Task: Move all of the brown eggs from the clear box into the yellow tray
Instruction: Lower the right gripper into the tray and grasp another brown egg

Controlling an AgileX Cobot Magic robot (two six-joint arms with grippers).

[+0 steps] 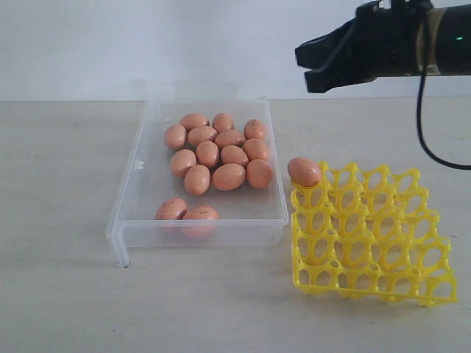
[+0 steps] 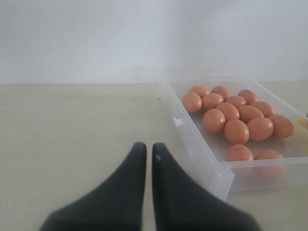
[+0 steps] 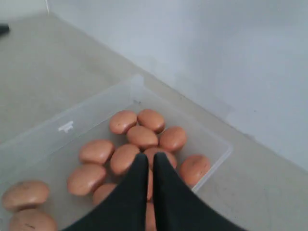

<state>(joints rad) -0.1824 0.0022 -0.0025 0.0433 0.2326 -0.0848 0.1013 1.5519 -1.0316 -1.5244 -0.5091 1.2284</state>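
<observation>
In the air to the right of clear box [image 1: 147,193], right tool [image 3: 149,156] pressed together; left tool [image 2: 149,147] likewise.

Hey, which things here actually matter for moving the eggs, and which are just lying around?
Part of the job: brown eggs, clear box, yellow tray with one egg on its corner, right gripper.
Just lying about: black cable, table.

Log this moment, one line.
right gripper: shut, empty | left gripper: shut, empty | yellow tray: one brown egg | clear box: remaining brown eggs
</observation>
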